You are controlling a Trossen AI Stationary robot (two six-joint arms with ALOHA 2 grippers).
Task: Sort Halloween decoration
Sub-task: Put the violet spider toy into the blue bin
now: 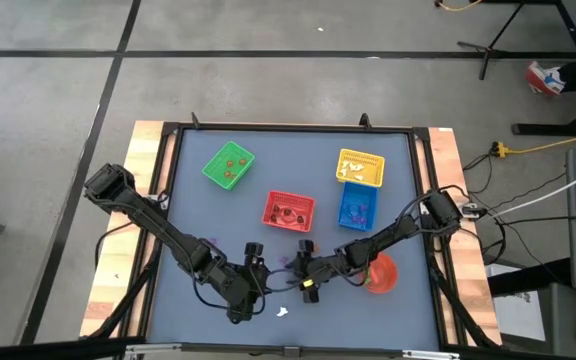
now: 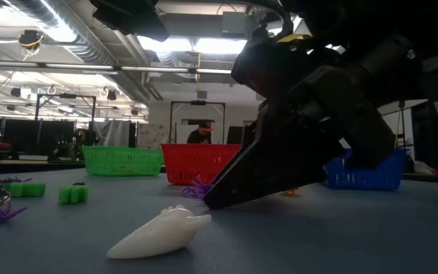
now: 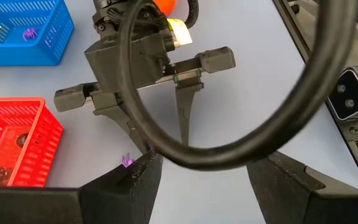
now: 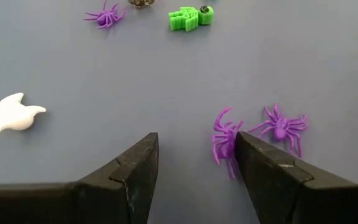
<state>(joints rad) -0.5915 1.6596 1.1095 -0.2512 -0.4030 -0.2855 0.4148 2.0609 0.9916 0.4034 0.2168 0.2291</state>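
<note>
Purple spiders lie right at the right claw (image 4: 194,165): one purple spider (image 4: 224,142) touches the inner edge of one finger, partly between the parted fingers, and a second purple spider (image 4: 283,127) sits just beyond that same finger, outside the gap. Both fingers stand apart with nothing gripped, tips low on the blue-grey tabletop (image 4: 166,74). Ahead of this claw, well apart, are a white ghost trinket (image 4: 14,114), a green figure (image 4: 190,16) and a third purple spider (image 4: 106,15). From the low view the white ghost (image 2: 160,232) lies on its side just in front of the right claw's fingertips, with green pieces (image 2: 73,193) farther off. The left claw (image 3: 197,180) hovers near the right one, facing it, its fingers also spread wide and empty (a dark cable loops across its view); a small purple trinket (image 3: 127,161) shows just beside one of its fingers. Beyond both claws stand the red basket (image 1: 288,209), blue basket (image 1: 357,205), yellow basket (image 1: 360,167) and green basket (image 1: 228,165), with the red bowl (image 1: 383,274) beside the right arm.
</note>
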